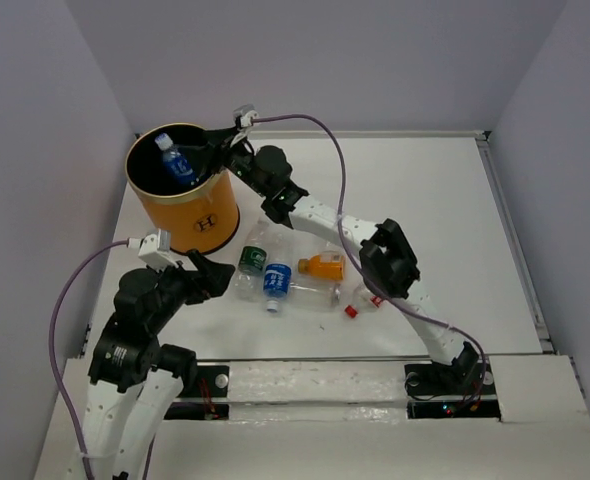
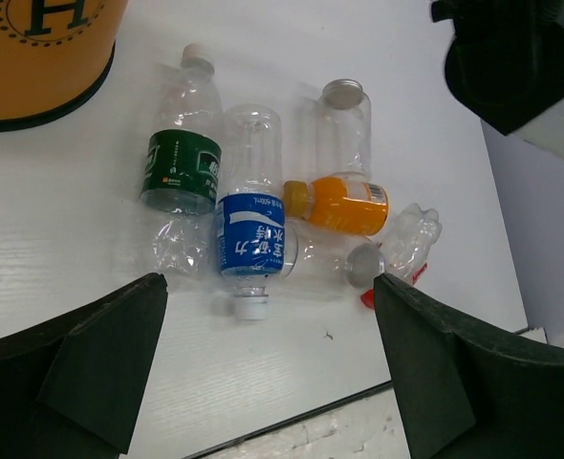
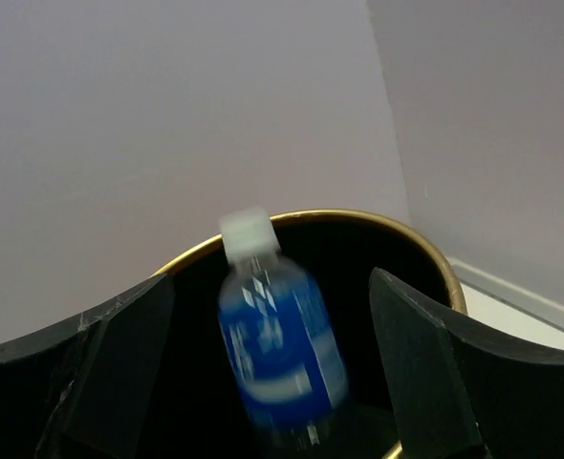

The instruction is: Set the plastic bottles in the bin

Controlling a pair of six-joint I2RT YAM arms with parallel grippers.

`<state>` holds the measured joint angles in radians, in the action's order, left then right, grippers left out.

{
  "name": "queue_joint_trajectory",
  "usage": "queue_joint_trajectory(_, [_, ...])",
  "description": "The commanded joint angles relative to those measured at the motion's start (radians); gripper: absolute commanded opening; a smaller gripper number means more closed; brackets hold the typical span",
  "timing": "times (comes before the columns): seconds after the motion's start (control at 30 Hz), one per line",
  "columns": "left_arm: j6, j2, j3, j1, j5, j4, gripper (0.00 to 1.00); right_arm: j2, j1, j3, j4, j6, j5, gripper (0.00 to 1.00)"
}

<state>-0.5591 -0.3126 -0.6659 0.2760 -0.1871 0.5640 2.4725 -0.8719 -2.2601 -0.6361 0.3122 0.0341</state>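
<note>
The bin [image 1: 203, 222] is an orange bucket with a gold rim and an "H" emblem, at the far left. My right gripper [image 1: 216, 150] hangs over its rim, open. A blue-label bottle [image 3: 282, 349] is blurred between the spread fingers, free of both, inside the bin's mouth [image 3: 358, 219]; it also shows from above [image 1: 178, 163]. My left gripper [image 2: 268, 382] is open and empty, above the table near the loose bottles: green-label [image 2: 180, 172], blue-label [image 2: 251, 232], orange-filled [image 2: 339, 203], a clear one [image 2: 344, 124] and a crushed one [image 2: 411, 239].
The loose bottles lie in a cluster [image 1: 295, 275] in front of the bin, between both arms. A small red cap [image 1: 351, 311] is on the crushed one. The right arm's elbow [image 1: 388, 258] hangs above the cluster's right side. Walls close the table on three sides.
</note>
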Motion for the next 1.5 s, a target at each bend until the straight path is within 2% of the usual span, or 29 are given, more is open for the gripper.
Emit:
queue_joint_trajectory(0.0, [0.022,-0.084,-0.001,0.006,-0.050,-0.096,0.99,-0.248,-0.009,0.115,-0.087,-0.077,0.079,0.88])
queue_joint_trajectory(0.07, [0.030,-0.161,-0.009,0.006,-0.060,-0.116,0.99,-0.318,-0.009,0.187,-0.088,-0.093,0.089,0.88])
queue_joint_trajectory(0.17, [0.045,-0.242,-0.009,0.009,-0.072,-0.160,0.99,-0.510,-0.009,0.406,-0.079,-0.116,0.064,0.87])
queue_joint_trajectory(0.2, [0.044,-0.291,-0.008,0.015,-0.066,-0.185,0.99,-0.629,-0.009,0.550,-0.071,-0.130,0.047,0.86])
queue_joint_trajectory(0.27, [0.038,-0.336,-0.004,0.032,-0.052,-0.208,0.99,-0.757,-0.009,0.705,-0.027,-0.124,0.000,0.84])
queue_joint_trajectory(0.3, [0.021,-0.373,0.000,0.049,-0.037,-0.232,0.99,-0.881,0.002,0.863,-0.014,-0.114,-0.010,0.80])
queue_joint_trajectory(0.37, [-0.005,-0.413,-0.006,0.134,0.053,-0.253,0.99,-0.996,0.014,1.000,0.045,-0.098,-0.032,0.76])
queue_joint_trajectory(0.4, [-0.030,-0.459,-0.011,0.172,0.142,-0.269,0.99,-1.102,0.014,1.107,0.074,-0.088,-0.063,0.74])
queue_joint_trajectory(0.47, [-0.053,-0.511,-0.029,0.283,0.256,-0.277,0.99,-1.194,0.025,1.203,0.159,-0.059,-0.097,0.72])
queue_joint_trajectory(0.57, [-0.088,-0.667,-0.078,0.386,0.414,-0.289,0.99,-1.352,0.025,1.345,0.269,-0.039,-0.115,0.71])
queue_joint_trajectory(0.77, [-0.090,-0.876,-0.204,0.466,0.664,-0.265,0.95,-1.575,0.025,1.591,0.360,0.002,-0.088,0.70])
queue_joint_trajectory(0.93, [-0.071,-0.959,-0.244,0.468,0.782,-0.246,0.91,-1.655,0.025,1.677,0.368,0.015,-0.071,0.70])
queue_joint_trajectory(1.13, [-0.039,-1.065,-0.267,0.457,0.828,-0.227,0.90,-1.664,0.025,1.703,0.365,0.016,-0.056,0.69])
queue_joint_trajectory(1.33, [0.054,-1.181,-0.323,0.402,0.756,-0.294,0.86,-1.666,0.025,1.719,0.351,0.024,-0.008,0.69])
queue_joint_trajectory(1.47, [0.079,-1.260,-0.376,0.397,0.759,-0.286,0.86,-1.686,0.025,1.734,0.325,0.031,0.032,0.69])
